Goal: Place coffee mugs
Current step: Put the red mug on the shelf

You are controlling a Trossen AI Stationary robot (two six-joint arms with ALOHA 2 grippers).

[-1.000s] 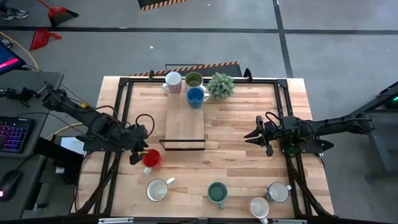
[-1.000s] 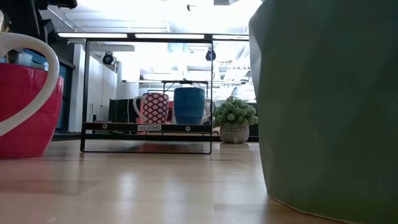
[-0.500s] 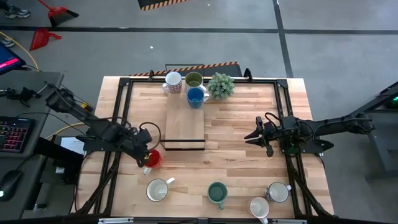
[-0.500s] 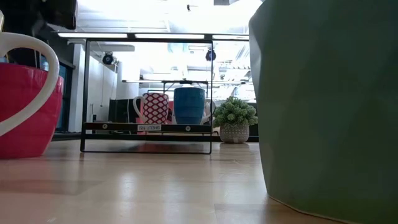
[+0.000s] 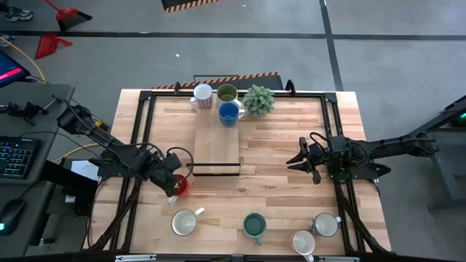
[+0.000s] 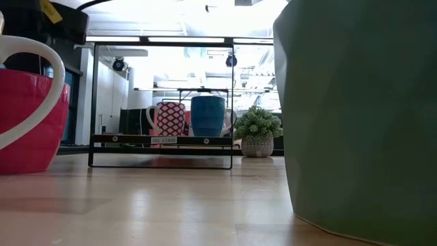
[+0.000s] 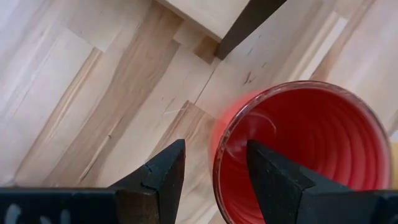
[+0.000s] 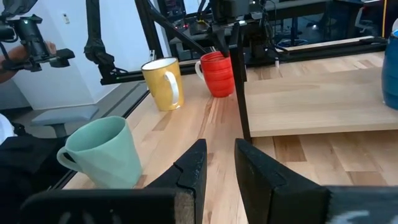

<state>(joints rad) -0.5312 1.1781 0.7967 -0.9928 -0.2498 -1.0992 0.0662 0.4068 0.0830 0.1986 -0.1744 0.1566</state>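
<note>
— since a second ago the left gripper (image 5: 175,181) has been coming down over the red mug (image 5: 179,186). the right arm hasn't budged.

— are the fingers on it?

— the left wrist view is showing what the overhead view isn't: the fingers are standing spread, one fingertip (image 7: 268,163) dipping inside the rim, the other (image 7: 166,163) outside over bare table (image 5: 269,138). they're straddling the wall, not pinching it. that mug is sitting just off the near left corner of the wooden riser (image 5: 216,144).

— and the right gripper (image 5: 300,158)?

— it's hanging over the right half of the table, holding nothing, fingers parted by a narrow gap.

— how many mugs are you counting?

— eight from above. three at the far end of the riser: a patterned white mug (image 5: 202,95), an olive mug (image 5: 227,93), a blue mug (image 5: 229,113). four in the front row: a cream mug (image 5: 184,222), a teal mug (image 5: 254,226) and two white mugs (image 5: 304,242) (image 5: 325,225). plus the red one. one potted plant (image 5: 258,100) is standing beside the riser.

— anything odd between views?

— the low view is showing the teal mug filling its right side.
</note>
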